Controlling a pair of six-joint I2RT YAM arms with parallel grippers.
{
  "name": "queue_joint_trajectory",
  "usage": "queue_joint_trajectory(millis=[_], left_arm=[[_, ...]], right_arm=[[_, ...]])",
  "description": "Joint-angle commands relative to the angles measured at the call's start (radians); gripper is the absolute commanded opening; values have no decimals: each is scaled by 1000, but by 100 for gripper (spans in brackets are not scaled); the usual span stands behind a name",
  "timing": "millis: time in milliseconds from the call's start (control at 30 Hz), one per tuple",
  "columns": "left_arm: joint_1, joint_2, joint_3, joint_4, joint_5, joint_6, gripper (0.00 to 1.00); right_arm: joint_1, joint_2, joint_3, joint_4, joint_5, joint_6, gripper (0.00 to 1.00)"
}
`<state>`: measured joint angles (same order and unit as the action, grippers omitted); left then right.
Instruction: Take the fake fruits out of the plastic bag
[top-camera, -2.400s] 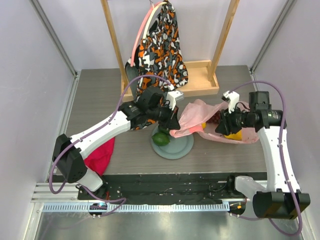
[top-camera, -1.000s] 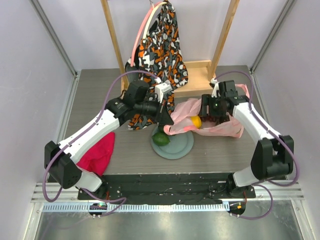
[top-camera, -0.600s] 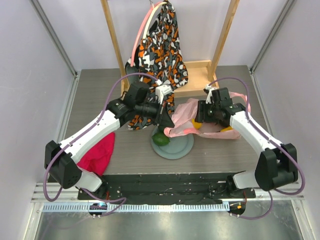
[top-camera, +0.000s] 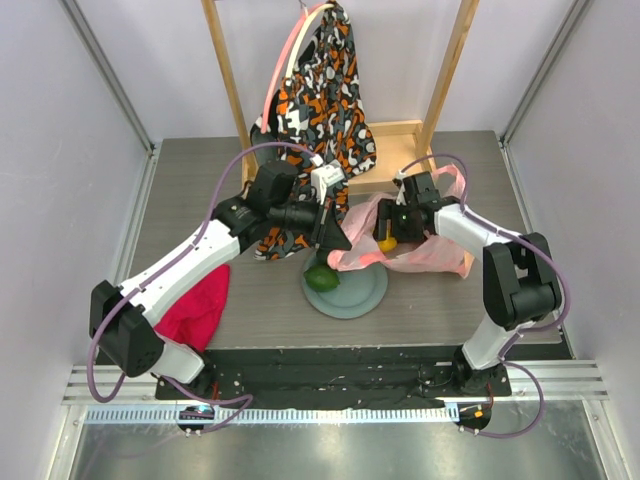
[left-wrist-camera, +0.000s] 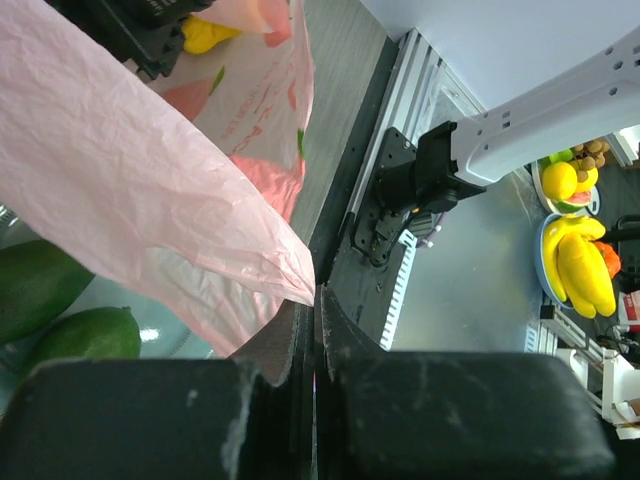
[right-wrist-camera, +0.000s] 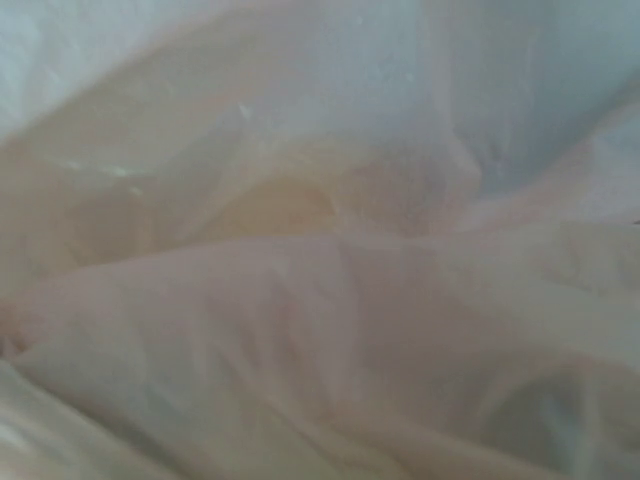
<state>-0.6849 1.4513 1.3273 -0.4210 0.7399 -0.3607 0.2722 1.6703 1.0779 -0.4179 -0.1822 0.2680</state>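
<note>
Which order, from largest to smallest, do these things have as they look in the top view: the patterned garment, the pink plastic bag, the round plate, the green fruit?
1. patterned garment (it hangs nearer the camera, so its first place is unsure)
2. pink plastic bag
3. grey-green plate
4. green fruit

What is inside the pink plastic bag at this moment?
One yellow fruit shows at the mouth of the plastic bag. Anything deeper is covered by the crinkled plastic; I cannot tell.

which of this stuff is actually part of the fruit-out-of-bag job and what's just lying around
Job: bag, yellow fruit inside it, green fruit on the plate, left end effector pinching the bag, right end effector at its mouth.
Lying about: red cloth, patterned garment, wooden rack.
</note>
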Motion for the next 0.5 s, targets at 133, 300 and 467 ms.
queue_joint_trajectory(millis=[133,300,467], left_arm=[[-1,4,21,50,27,-1,0],[8,24,23,63,10,-7,0],[22,60,36,85,-11,-11,0]], right_arm=[[-5,55,82,70,30,-87,32],[-11,-67,96,15,-6,-193,15],[-11,-253,90,-111,-74,-335,1]])
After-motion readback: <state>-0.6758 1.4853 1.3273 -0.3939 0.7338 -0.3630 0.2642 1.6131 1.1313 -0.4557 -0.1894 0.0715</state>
